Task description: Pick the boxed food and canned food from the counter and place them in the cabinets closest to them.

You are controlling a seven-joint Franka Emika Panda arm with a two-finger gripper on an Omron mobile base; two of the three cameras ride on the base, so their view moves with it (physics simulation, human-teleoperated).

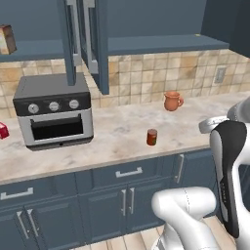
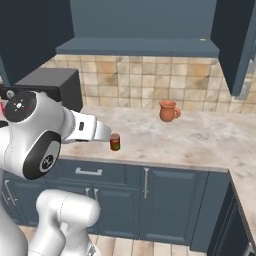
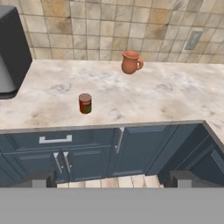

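Note:
The canned food [image 1: 152,137], a small red-orange can with a greenish band, stands upright on the beige counter [image 1: 114,128] near its front edge; it is also in the right base view [image 2: 115,142] and the hand view [image 3: 85,103]. The boxed food [image 1: 7,39], a tan-brown carton, sits on the blue shelf of the open cabinet [image 1: 39,49] at the upper left. My gripper [image 3: 111,179] is open and holds nothing. It hangs in front of the counter edge, well back from the can, which lies ahead and a little left of its centre.
A terracotta mug [image 1: 172,101] stands at the back by the tiled wall. A grey toaster oven [image 1: 53,114] sits left of the can, with a small red box [image 1: 3,130] beside it. Open cabinet doors [image 1: 97,44] hang above the counter. Lower cupboards [image 3: 87,153] line the front.

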